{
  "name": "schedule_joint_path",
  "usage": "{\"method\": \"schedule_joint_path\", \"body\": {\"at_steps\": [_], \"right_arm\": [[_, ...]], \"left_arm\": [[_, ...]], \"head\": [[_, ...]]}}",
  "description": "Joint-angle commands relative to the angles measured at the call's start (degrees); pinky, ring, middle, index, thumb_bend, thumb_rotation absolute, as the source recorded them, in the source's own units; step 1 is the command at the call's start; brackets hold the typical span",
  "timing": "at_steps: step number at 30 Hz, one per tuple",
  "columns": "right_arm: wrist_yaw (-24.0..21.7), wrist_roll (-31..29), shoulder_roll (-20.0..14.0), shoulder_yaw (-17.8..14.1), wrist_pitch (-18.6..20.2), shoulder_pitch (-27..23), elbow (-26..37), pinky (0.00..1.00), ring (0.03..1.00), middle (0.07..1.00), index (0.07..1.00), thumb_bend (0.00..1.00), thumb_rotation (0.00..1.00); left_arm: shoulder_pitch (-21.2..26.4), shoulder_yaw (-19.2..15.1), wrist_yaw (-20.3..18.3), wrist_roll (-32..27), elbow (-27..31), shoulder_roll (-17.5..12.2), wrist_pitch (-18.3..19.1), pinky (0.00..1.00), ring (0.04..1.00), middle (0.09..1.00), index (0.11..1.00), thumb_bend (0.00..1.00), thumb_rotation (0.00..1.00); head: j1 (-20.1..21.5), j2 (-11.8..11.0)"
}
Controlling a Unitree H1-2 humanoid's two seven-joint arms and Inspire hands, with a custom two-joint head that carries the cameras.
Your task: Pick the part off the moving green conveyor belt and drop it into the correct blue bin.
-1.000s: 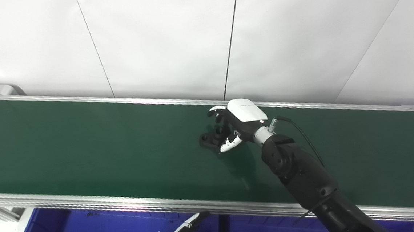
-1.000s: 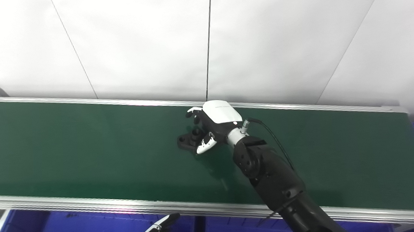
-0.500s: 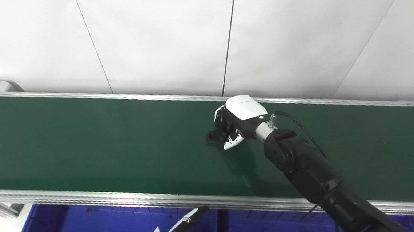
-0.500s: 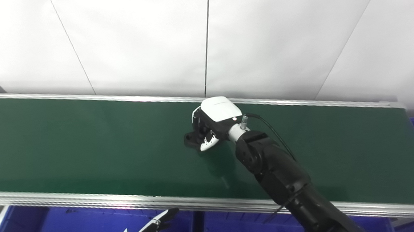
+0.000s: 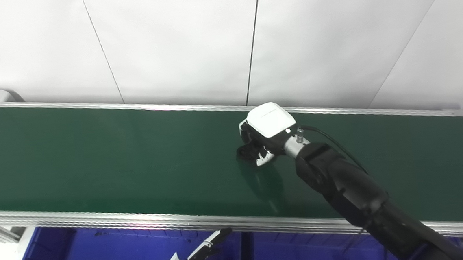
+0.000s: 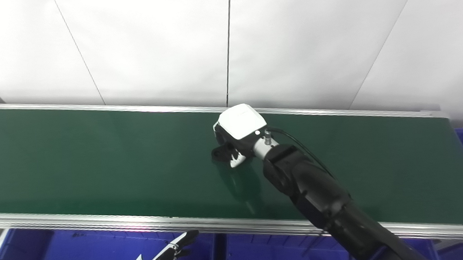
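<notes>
Nearest, at bottom edge: left hand (image 5: pixel 201 257) hovering over blue bin (image 5: pixel 102 257), fingers apart, holding nothing. Beyond the rail, over the green belt (image 5: pixel 94 156): right hand (image 5: pixel 266 133) reaching in from the right, fingers curling around black part (image 6: pixel 218 152). Part protruding from the hand's left side, partly hidden beneath the palm, sitting at mid-belt; contact with the belt not discernible. Farthest: white wall (image 5: pixel 168 40).

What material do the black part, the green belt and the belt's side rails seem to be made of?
Black part, held in the right hand: probably matte plastic, dull and without glints; mostly hidden.
Green belt: likely smooth rubber or PVC, with a faint sheen reflecting the arm.
Side rails: apparently brushed aluminium, silver with bright streaks.
</notes>
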State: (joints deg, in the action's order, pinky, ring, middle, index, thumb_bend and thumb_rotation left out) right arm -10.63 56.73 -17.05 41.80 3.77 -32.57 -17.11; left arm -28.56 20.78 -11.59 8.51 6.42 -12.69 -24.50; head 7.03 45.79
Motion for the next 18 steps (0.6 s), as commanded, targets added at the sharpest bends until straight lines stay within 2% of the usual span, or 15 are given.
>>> {"method": "schedule_joint_path", "body": {"at_steps": [1, 4, 7, 12, 15, 18], "right_arm": [[-3.11, -0.59, 0.22, 0.13, 0.26, 2.86, 1.88, 0.29, 0.384, 0.499, 0.537, 0.51, 0.0], [-2.62, -1.16, -0.21, -1.47, -0.86, 3.79, 4.15, 0.28, 0.368, 0.478, 0.55, 0.51, 0.0], [-3.51, -0.82, -0.64, -2.8, -0.13, 4.69, 7.05, 0.29, 0.364, 0.473, 0.549, 0.51, 0.0], [-5.38, -2.16, -0.54, -7.06, 1.82, 7.13, 12.57, 0.31, 0.378, 0.499, 0.537, 0.51, 0.0], [-5.6, -3.35, -0.53, -9.85, 1.62, 8.84, 15.66, 0.31, 0.373, 0.497, 0.546, 0.51, 0.0], [-6.85, -2.8, -1.01, -11.35, 1.09, 9.8, 18.77, 0.29, 0.361, 0.482, 0.558, 0.51, 0.0]], "left_arm": [[-0.16, -0.01, 0.11, -0.44, 1.38, 0.21, -1.96, 0.87, 0.946, 0.965, 0.936, 0.81, 0.3], [-0.03, -0.08, 0.0, -0.83, 1.18, 0.27, -1.82, 0.89, 0.947, 0.964, 0.935, 0.82, 0.29], [0.2, 0.01, -0.26, -1.33, 0.94, 0.12, -1.64, 0.88, 0.949, 0.967, 0.936, 0.82, 0.29], [0.45, 0.04, -0.5, -1.75, 0.64, 0.1, -1.64, 0.89, 0.951, 0.969, 0.935, 0.81, 0.29], [0.41, -0.01, -0.54, -1.47, 0.65, 0.13, -1.4, 0.9, 0.957, 0.971, 0.937, 0.81, 0.29], [0.46, -0.08, -0.36, -0.78, 0.65, 0.24, -1.59, 0.9, 0.953, 0.968, 0.938, 0.82, 0.31]], "head": [[-0.05, 0.02], [-0.03, -0.07], [-0.07, -0.06], [0.04, -0.14], [0.04, -0.14], [-0.16, 0.06]]}}
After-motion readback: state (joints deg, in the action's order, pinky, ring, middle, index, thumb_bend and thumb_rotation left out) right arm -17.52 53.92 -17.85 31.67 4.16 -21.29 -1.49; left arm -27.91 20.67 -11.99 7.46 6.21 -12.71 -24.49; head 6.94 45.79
